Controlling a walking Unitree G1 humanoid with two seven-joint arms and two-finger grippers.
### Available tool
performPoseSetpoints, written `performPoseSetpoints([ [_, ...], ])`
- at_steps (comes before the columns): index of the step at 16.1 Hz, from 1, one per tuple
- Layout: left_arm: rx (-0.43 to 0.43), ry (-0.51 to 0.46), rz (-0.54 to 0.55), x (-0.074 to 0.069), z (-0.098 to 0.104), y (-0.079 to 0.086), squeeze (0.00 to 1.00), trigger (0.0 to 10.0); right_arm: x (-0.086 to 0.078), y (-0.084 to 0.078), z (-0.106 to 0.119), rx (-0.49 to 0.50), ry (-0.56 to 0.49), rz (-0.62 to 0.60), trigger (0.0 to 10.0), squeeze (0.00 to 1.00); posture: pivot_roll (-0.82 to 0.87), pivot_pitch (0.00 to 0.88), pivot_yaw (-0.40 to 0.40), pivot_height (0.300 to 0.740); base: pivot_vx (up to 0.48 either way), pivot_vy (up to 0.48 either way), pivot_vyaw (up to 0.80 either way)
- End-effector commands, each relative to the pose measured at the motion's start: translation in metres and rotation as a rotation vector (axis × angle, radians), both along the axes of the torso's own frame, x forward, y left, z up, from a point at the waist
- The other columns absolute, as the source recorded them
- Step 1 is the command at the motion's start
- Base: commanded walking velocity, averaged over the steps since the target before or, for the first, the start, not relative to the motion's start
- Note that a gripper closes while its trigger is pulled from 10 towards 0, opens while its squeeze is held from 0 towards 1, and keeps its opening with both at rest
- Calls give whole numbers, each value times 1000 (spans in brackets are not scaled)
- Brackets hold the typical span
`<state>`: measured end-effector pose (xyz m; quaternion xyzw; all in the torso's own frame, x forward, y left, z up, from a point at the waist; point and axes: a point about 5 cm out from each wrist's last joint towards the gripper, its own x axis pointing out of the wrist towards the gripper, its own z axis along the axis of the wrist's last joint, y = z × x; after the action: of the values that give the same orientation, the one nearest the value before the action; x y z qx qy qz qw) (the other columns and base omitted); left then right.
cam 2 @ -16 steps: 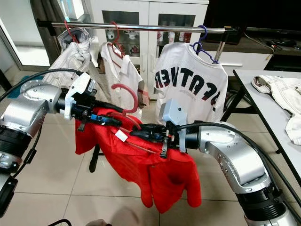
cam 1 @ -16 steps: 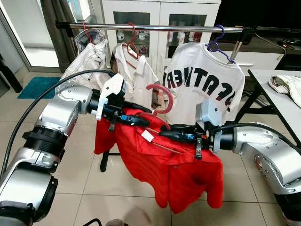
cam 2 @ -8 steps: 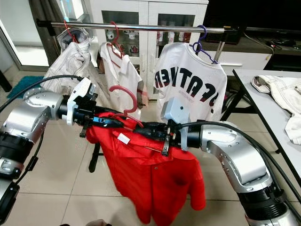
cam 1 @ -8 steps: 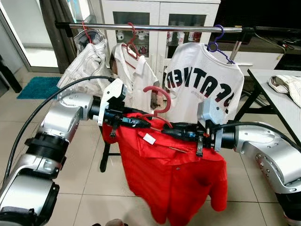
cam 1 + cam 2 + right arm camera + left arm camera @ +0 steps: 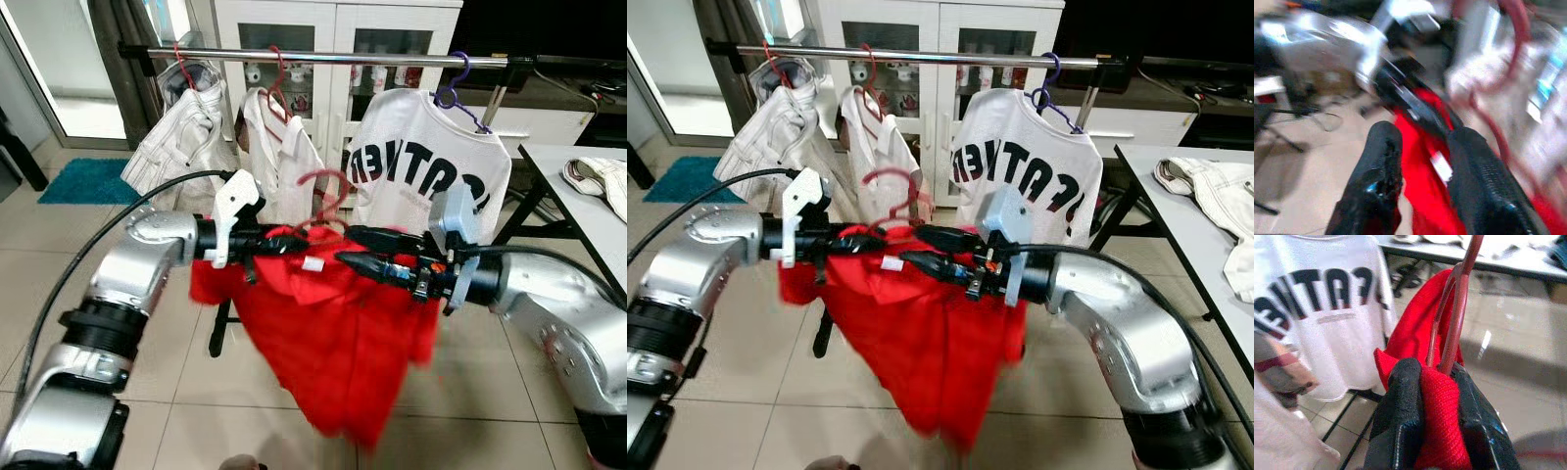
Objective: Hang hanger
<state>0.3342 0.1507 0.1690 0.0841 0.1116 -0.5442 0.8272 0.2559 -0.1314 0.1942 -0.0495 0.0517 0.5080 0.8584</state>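
Now | left end effector clenched on knit red shirt, curved hanger | right end effector spread apart

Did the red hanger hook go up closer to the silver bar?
Yes. The red hanger hook has risen toward the silver rail, now overlapping the middle white shirt. It is not on the rail yet.

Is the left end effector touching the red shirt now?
Touching. In the left wrist view, the left end effector is shut on a fold of the red shirt, beside the red hanger.
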Motion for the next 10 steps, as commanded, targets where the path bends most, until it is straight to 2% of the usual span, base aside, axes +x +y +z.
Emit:
performPoseSetpoints([
  [1,-50,-49,21,1,14,-2,0,0,3,-6,-8,-43,36,-111,10000,1000,-10,0,12,740,0,0,0],
  [2,-65,-41,19,-1,13,-5,0,0,9,-9,-18,-61,89,-221,10000,1000,-15,0,15,740,0,0,0],
  [3,-64,-40,19,-2,13,-6,0,0,13,-11,-23,-70,115,-292,10000,616,-15,0,16,740,0,0,0],
  [4,-61,-37,18,-2,11,-7,0,0,18,-14,-32,-86,156,-390,10000,0,-15,0,15,740,0,0,0],
  [8,-55,-34,26,-4,10,-11,0,0,26,-13,-39,-12,234,-548,10000,0,-9,0,10,740,0,0,0],
  [10,-45,-39,41,-5,9,-11,0,0,34,-18,-39,-2,249,-677,10000,0,-6,0,5,740,0,0,0],
])
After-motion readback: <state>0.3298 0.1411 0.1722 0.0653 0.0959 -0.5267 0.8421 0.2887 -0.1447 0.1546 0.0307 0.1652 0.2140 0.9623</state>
